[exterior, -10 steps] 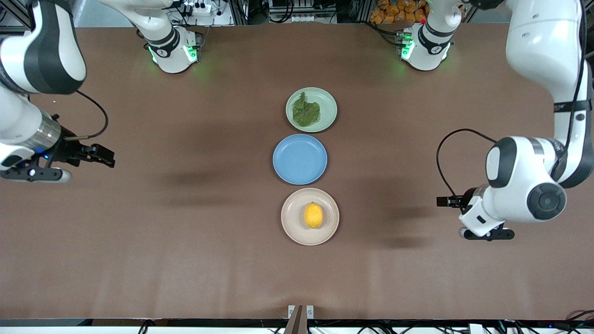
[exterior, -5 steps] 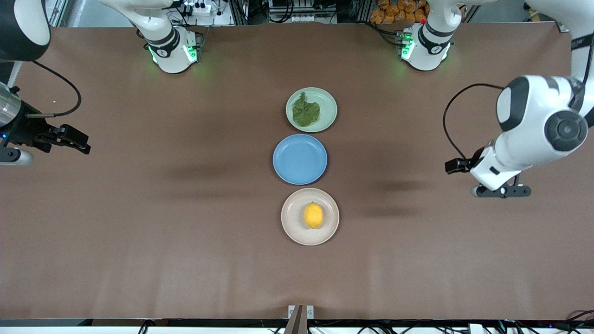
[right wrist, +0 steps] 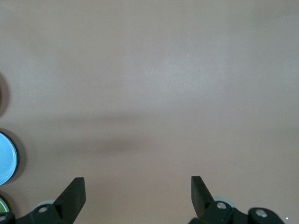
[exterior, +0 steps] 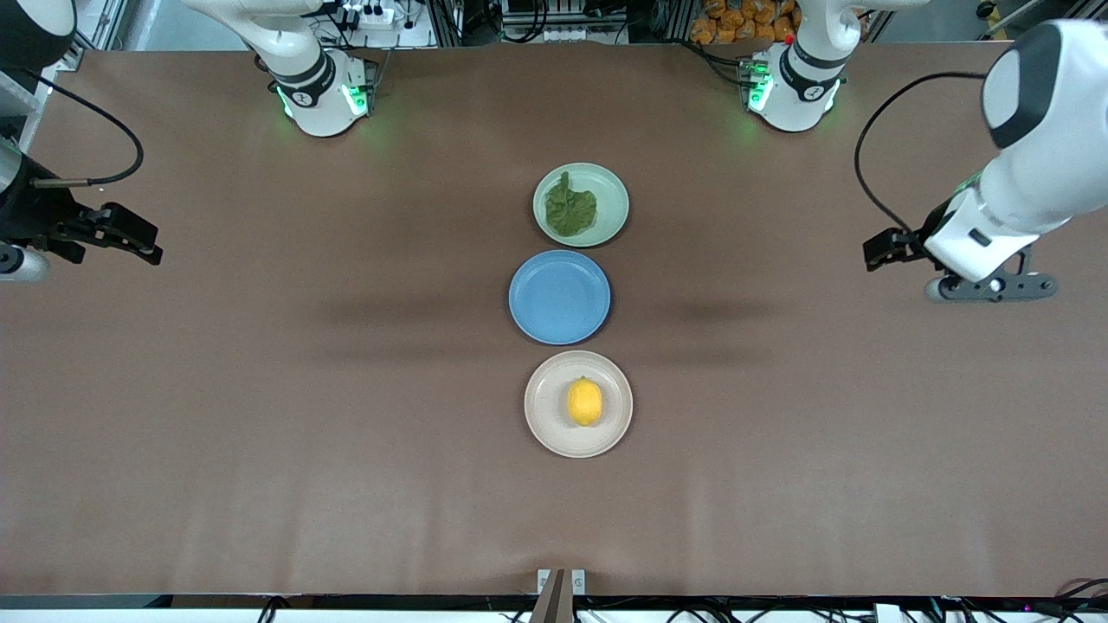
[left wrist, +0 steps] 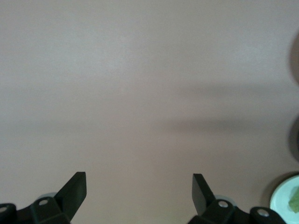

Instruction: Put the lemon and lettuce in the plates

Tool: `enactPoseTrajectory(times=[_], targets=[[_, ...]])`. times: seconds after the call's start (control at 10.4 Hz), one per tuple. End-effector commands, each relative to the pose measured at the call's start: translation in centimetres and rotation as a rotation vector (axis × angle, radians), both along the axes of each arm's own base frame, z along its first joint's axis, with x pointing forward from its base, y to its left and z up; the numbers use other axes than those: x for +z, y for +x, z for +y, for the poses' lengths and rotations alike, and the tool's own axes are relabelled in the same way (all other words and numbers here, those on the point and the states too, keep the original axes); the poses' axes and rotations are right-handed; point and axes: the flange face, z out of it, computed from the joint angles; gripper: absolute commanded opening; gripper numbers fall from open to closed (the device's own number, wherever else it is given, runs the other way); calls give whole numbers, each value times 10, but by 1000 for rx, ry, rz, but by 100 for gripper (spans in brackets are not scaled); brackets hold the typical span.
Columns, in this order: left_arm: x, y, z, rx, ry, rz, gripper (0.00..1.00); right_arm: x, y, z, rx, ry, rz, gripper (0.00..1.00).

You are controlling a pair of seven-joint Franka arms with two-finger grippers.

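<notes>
The yellow lemon [exterior: 585, 401] lies in the beige plate [exterior: 542, 426], the plate nearest the front camera. The dark green lettuce [exterior: 571, 210] lies in the mint green plate [exterior: 613, 192], the plate nearest the bases. My left gripper [exterior: 879, 251] is open and empty over bare table toward the left arm's end. My right gripper [exterior: 144, 244] is open and empty over bare table toward the right arm's end. The left wrist view shows open fingers [left wrist: 75, 186] and a corner of the mint plate [left wrist: 283, 199]. The right wrist view shows open fingers [right wrist: 74, 190] over bare table.
An empty blue plate [exterior: 559, 297] sits between the mint and beige plates, and its edge shows in the right wrist view [right wrist: 6, 157]. The brown table [exterior: 346, 433] stretches wide on both sides of the plate row.
Both arms have drawn away from the plates toward their own ends of the table and toward the bases. The lemon, lettuce and plates have not moved.
</notes>
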Motion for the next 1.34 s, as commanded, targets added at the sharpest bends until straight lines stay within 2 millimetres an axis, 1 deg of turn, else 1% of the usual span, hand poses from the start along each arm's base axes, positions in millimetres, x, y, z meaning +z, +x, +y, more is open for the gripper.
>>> enactPoseTrajectory(times=[0.0, 0.1, 0.19, 0.29, 0.38, 0.48, 0.77, 0.96, 1.05, 1.25], targets=[[54, -5, 3, -35, -14, 9, 100, 16, -5, 1, 16, 17, -4, 100], [71, -9, 5, -31, -14, 23, 100, 18, -6, 2, 19, 18, 0, 100], [83, -15, 5, -30, -18, 34, 100, 21, -12, 4, 16, 49, 12, 100], [94, -15, 10, -21, -22, 22, 100, 22, -17, 7, 13, 83, 35, 100], [95, -17, 8, -83, -22, 36, 100, 26, -22, 8, 17, 83, 42, 100], [98, -18, 8, -100, -22, 32, 100, 26, -23, 8, 17, 83, 42, 100], [98, -14, 11, -73, -30, 29, 100, 25, -20, 2, 10, 59, 33, 100], [91, -8, 3, -50, -24, 39, 100, 23, -19, -2, 3, 51, 35, 100], [91, -1, 1, -53, -23, 35, 100, 22, -19, -4, 2, 36, 36, 100], [92, 0, 3, -49, -23, 31, 100, 22, -19, -4, 3, 16, 36, 100]])
